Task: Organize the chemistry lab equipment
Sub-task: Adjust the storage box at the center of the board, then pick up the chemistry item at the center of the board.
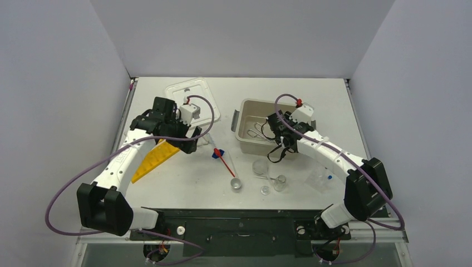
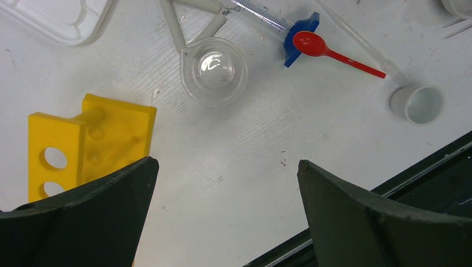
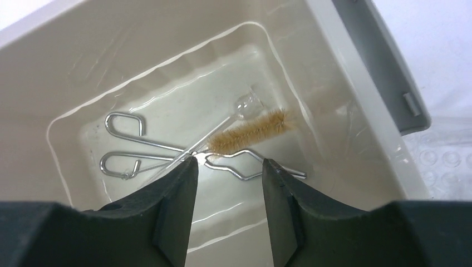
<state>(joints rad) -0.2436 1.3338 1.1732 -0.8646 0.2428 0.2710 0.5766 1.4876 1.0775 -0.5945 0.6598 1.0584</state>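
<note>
Right hand (image 3: 229,164) hangs part-open and empty over the tub (image 3: 334,50); left hand (image 2: 226,163) gapes wide. Best rise straight, clearing brush (image 3: 253,132) and tongs (image 3: 158,143).

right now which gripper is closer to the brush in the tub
Right. The right gripper hangs over the tub, just above the brush; the left gripper is far off beside the yellow rack.

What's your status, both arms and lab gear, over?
Left gripper jaws wide, empty, by yellow tube rack. Right gripper jaws apart, empty, over tub. Metal tongs and brush in tub; nothing in the way.
</note>
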